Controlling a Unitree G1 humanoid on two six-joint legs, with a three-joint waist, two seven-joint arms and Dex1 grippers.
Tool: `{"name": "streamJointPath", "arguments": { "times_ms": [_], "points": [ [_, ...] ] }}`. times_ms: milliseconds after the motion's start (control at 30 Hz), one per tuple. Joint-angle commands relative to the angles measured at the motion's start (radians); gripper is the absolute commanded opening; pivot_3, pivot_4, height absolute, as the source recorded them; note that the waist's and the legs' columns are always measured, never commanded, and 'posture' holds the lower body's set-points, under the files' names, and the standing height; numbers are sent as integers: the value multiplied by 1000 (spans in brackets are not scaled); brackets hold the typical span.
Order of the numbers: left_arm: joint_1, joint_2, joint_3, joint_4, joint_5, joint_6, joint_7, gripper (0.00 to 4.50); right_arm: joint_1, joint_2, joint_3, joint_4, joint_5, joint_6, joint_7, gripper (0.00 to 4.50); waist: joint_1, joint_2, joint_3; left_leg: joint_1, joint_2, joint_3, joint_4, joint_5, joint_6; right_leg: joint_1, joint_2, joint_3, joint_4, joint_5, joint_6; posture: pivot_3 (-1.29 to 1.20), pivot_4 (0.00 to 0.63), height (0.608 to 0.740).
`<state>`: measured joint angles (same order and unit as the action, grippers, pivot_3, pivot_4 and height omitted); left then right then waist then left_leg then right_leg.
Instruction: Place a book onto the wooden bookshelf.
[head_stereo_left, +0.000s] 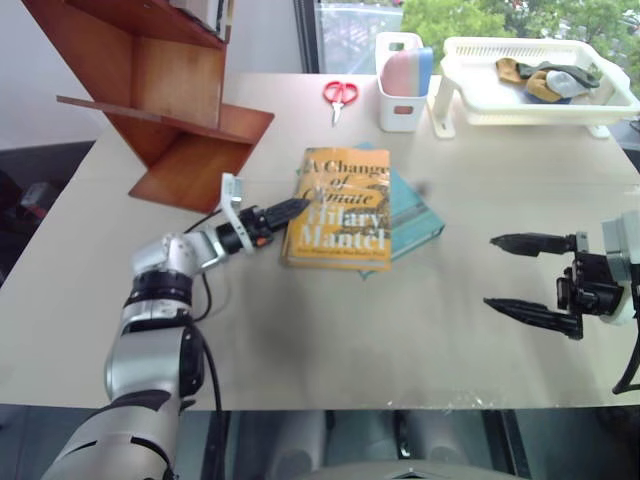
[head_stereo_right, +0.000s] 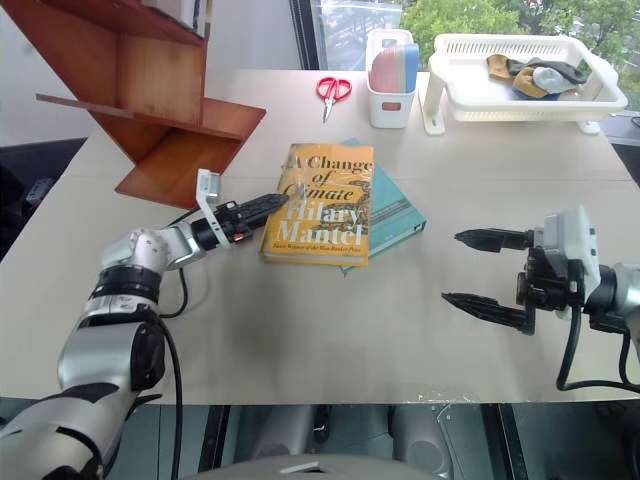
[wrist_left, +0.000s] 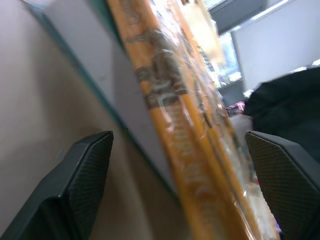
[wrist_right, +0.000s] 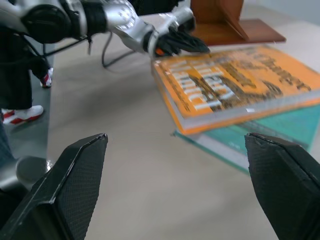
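The book (head_stereo_left: 340, 215), thick and yellow-orange with pale lettering, lies flat in the middle of the table on top of a thinner teal book (head_stereo_left: 415, 218). My left gripper (head_stereo_left: 303, 208) points level at its left edge, fingertips right at the spine. In the left wrist view the fingers (wrist_left: 85, 175) stand wide apart, open, with the book's orange spine (wrist_left: 175, 125) between them. My right gripper (head_stereo_left: 490, 272) hovers open to the right of the books, apart from them, holding nothing. The wooden bookshelf (head_stereo_left: 170, 100), reddish-brown with slanted boards, stands at the table's far left.
Red-handled scissors (head_stereo_left: 339, 94) lie behind the books. A small white holder (head_stereo_left: 402, 110) with pink and blue items stands at the back, beside a white plastic basket (head_stereo_left: 470, 112) holding cloth pieces. A black cable trails on the table by my left arm.
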<state>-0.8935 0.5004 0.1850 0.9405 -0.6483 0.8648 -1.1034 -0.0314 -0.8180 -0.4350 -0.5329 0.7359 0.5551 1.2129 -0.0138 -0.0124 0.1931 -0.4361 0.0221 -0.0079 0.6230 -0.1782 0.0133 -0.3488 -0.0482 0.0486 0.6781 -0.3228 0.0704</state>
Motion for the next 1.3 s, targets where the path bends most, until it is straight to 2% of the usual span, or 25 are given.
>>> {"name": "streamJointPath", "arguments": {
  "times_ms": [33, 100, 300, 333, 467, 633, 800, 867, 900, 1000, 1100, 1300],
  "points": [
    [-56, -11, 15, 70, 19, 27, -46, 4223, 16, -11, -42, -39, 33, -16, -32, 4500, 0, 0, 0, 0, 0, 0, 0, 0, 0, 0, 0, 0, 0, 0, 0, 0, 150, 740],
    [-75, -15, 26, 105, 26, 53, -59, 3623, 26, -19, -44, -39, 31, -24, -41, 4500, -1, 0, 0, 0, 0, 0, 0, 0, 0, 0, 0, -1, 0, 0, 0, 0, 150, 740],
    [-62, 3, 21, 89, 40, 133, -138, 1098, 16, -39, -42, -18, 44, -36, -53, 4500, -1, 0, 0, -1, 0, -1, 1, 0, 0, 0, 0, -2, 1, 0, 0, 0, 150, 740],
    [-53, 7, 16, 72, 43, 144, -144, 912, 5, -40, -38, -6, 44, -32, -65, 4500, -1, 0, 0, -1, 0, -1, 1, 0, 0, 0, 0, -2, 1, 0, 0, 0, 150, 740],
    [19, 25, 14, -92, 17, 189, -171, 772, -35, -39, -13, 50, 19, -45, -85, 4500, -2, 0, 0, -1, 0, -2, 2, 0, 0, 0, 0, -2, 1, 0, 0, 0, 150, 740],
    [143, 28, 58, -508, -34, 152, -94, 772, -95, -42, -24, 150, 37, -52, -88, 4500, 1, 0, 0, -1, 3, -3, 2, 0, 0, 0, -1, -2, 1, 0, 0, 0, 150, 740],
    [153, 51, 42, -914, 52, -134, -9, 772, -203, -44, 13, 277, 18, -80, -67, 4500, 3, 0, 0, -2, 3, -4, 5, 0, 0, 2, -2, -4, 1, 0, 0, 0, 150, 740],
    [115, 79, 42, -998, 56, -198, -19, 772, -249, -39, 25, 315, 31, -70, -68, 4500, 3, 0, 0, -2, 3, -4, 5, 0, 0, 3, -2, -3, 1, 0, 0, 0, 150, 740],
    [87, 106, 32, -1027, 96, -287, -32, 772, -280, -33, 30, 338, 44, -58, -70, 4500, 3, 0, 0, -1, 2, -3, 5, 0, 0, 3, -2, -3, 1, 0, 0, 0, 150, 740],
    [-2, 175, -4, -1029, 253, -599, -47, 772, -343, -14, 46, 386, 59, -49, -70, 4500, 2, 0, 0, -1, 1, -2, 5, 0, 0, 3, -1, -4, 0, 0, 0, 0, 150, 740],
    [-60, 261, -53, -934, 422, -914, -57, 772, -372, 5, 70, 417, 39, -73, -62, 4500, 1, 0, 0, -1, 0, 0, 5, 0, 0, 3, 0, -4, -1, 0, 0, 0, 150, 740],
    [-161, 451, -118, -576, 705, -1429, 27, 772, -385, 23, 93, 427, 34, -83, -48, 4500, 1, 1, 1, -1, 0, 3, 4, 0, 0, 2, 0, -3, 0, 0, 0, 0, 150, 740]
  ]
}}
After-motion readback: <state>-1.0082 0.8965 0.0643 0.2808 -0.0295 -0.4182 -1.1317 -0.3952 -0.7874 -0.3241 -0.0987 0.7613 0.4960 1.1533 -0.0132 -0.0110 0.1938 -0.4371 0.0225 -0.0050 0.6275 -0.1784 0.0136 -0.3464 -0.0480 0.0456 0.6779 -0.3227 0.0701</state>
